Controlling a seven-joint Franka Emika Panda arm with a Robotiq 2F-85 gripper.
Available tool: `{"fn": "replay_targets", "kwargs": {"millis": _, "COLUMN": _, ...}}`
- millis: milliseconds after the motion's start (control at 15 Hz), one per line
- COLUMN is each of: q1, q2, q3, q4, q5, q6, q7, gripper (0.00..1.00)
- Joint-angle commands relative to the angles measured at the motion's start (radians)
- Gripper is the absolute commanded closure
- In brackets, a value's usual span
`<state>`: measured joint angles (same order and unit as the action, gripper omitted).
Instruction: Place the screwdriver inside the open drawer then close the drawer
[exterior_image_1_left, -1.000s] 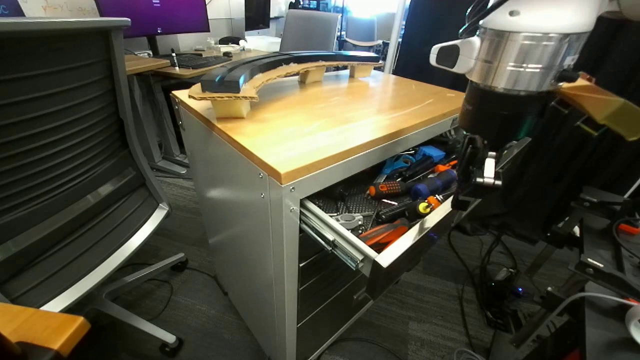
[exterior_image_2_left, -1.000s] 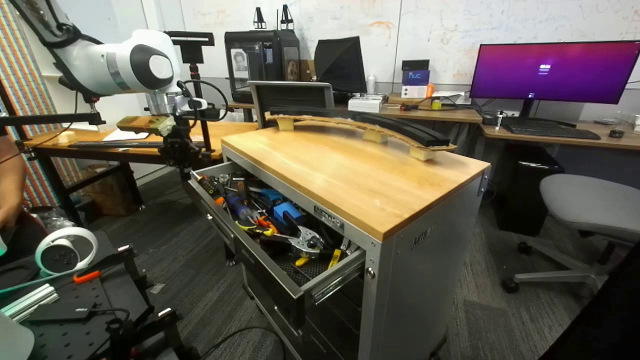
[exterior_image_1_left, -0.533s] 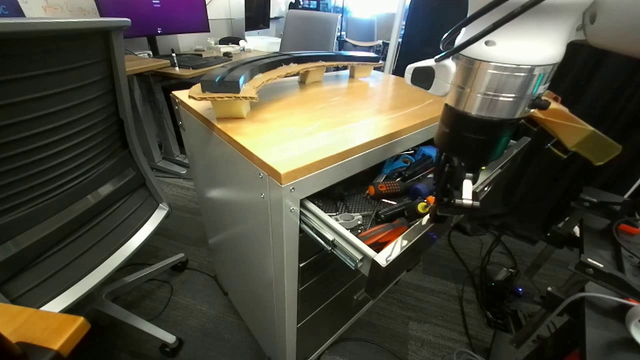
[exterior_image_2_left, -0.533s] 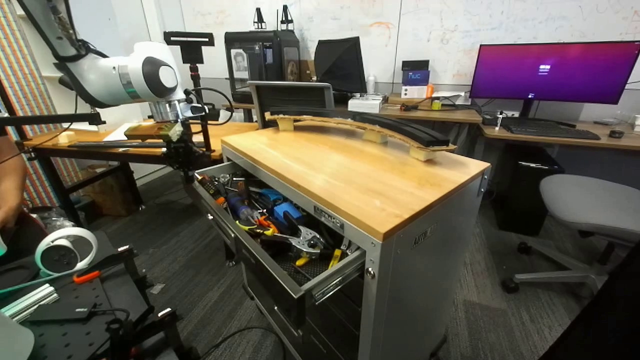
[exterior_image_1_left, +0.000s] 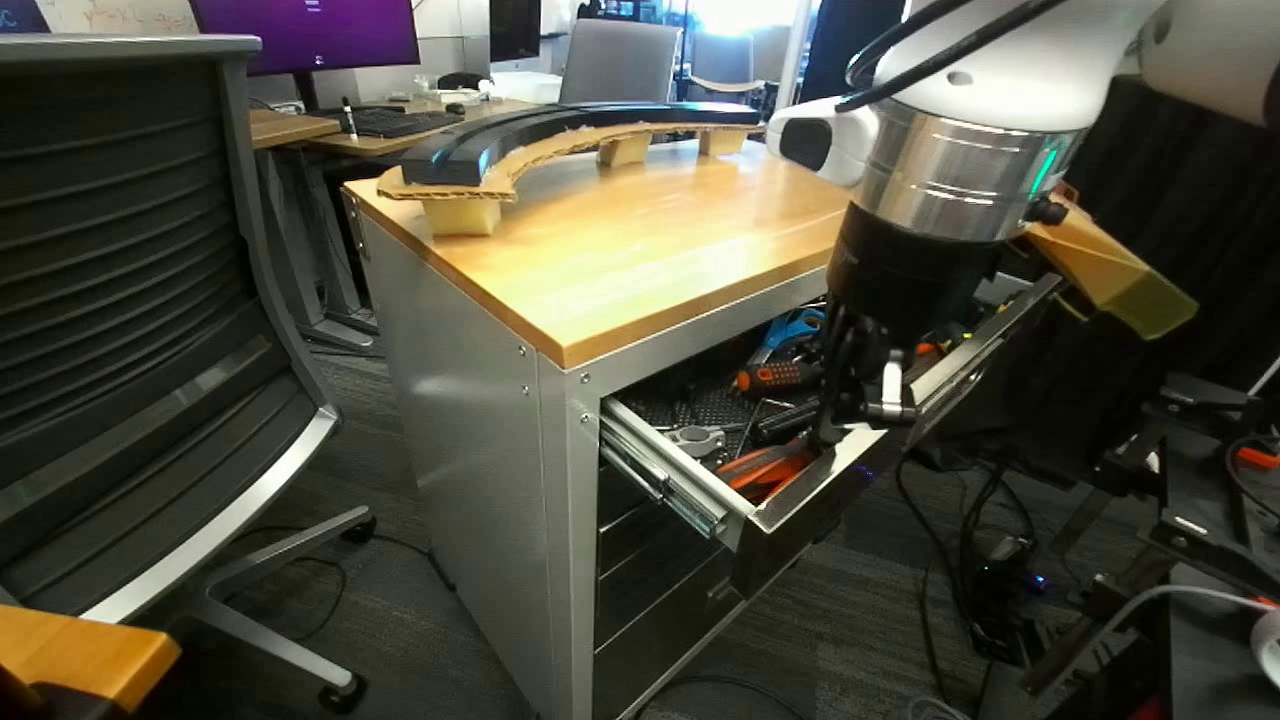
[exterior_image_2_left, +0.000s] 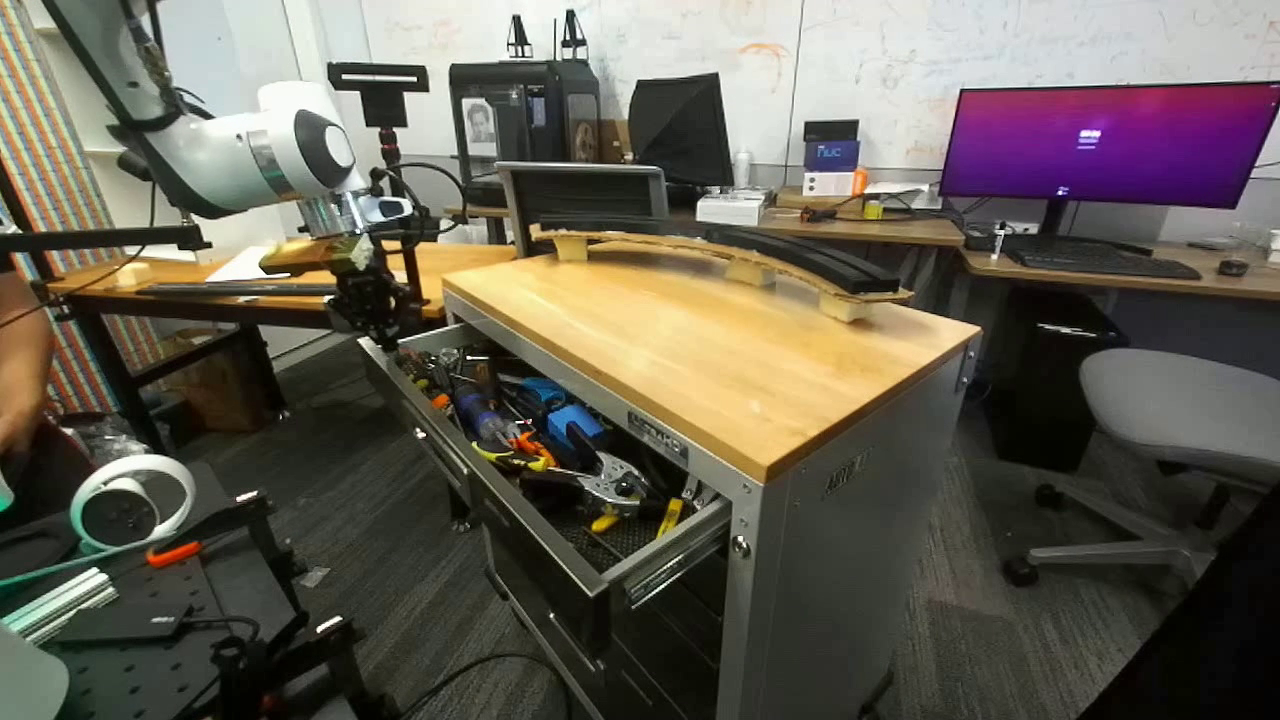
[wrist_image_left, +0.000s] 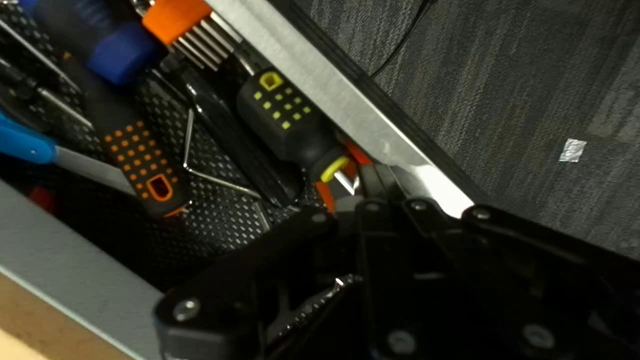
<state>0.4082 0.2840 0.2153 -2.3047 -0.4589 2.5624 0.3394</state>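
The black two-fingered gripper (wrist_image_left: 382, 180) is drawn narrow, its jaws together, nothing evidently held. Within the last second it has been lowered and carried along the front rim of the wide, shallow, light-grey metal drawer (exterior_image_1_left: 690, 468); contact cannot be told, and the opening is unchanged. Inside, among heaped blue and yellow tools (exterior_image_2_left: 578, 425), a mostly black, orange-dotted screwdriver (wrist_image_left: 136, 150) is seen, though it cannot be confirmed as the one meant. If placing is done, closing is probably being prepared.
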Motion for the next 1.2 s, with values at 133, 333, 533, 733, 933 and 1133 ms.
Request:
{"fn": "replay_targets", "kwargs": {"millis": 133, "q1": 0.059, "q2": 0.028, "q3": -0.071, "q4": 0.049, "q5": -0.193, "q6": 0.032, "q7": 0.109, "gripper": 0.95}}
{"fn": "replay_targets", "kwargs": {"millis": 333, "q1": 0.061, "q2": 0.024, "q3": -0.081, "q4": 0.046, "q5": -0.276, "q6": 0.032, "q7": 0.155, "gripper": 0.95}}
{"fn": "replay_targets", "kwargs": {"millis": 533, "q1": 0.052, "q2": -0.002, "q3": -0.074, "q4": 0.009, "q5": -0.343, "q6": 0.032, "q7": 0.189, "gripper": 0.95}}
{"fn": "replay_targets", "kwargs": {"millis": 733, "q1": 0.021, "q2": -0.074, "q3": -0.048, "q4": -0.058, "q5": -0.282, "q6": -0.006, "q7": 0.17, "gripper": 0.94}}
{"fn": "replay_targets", "kwargs": {"millis": 933, "q1": -0.006, "q2": -0.198, "q3": -0.046, "q4": -0.154, "q5": -0.21, "q6": -0.07, "q7": 0.192, "gripper": 0.93}}
{"fn": "replay_targets", "kwargs": {"millis": 1133, "q1": -0.053, "q2": -0.255, "q3": -0.043, "q4": -0.166, "q5": -0.094, "q6": -0.187, "q7": 0.186, "gripper": 0.92}}
